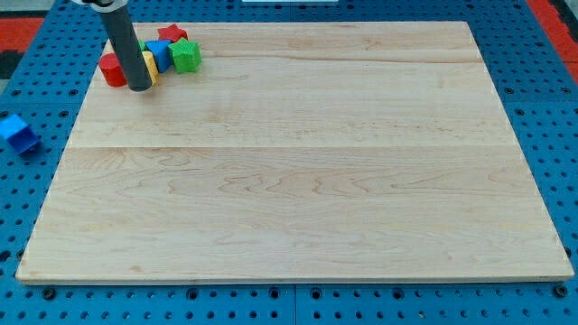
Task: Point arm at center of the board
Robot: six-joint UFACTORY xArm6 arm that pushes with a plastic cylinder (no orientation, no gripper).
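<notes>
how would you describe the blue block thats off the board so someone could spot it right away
Start at the wooden board and follow its left edge to the blue pegboard beside it. The blue block sits there alone, near the view's left edge, below the cluster by my tip. It is the only block not on the wood.

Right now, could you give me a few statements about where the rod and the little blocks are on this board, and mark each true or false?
1. My tip is at the board's centre. False: it is near the top left corner.
2. A green block sits near the top left corner. True.
3. A blue block lies off the board, at the view's left. True.
4. The red block is alone at the view's bottom right. False: it sits beside my tip.
</notes>
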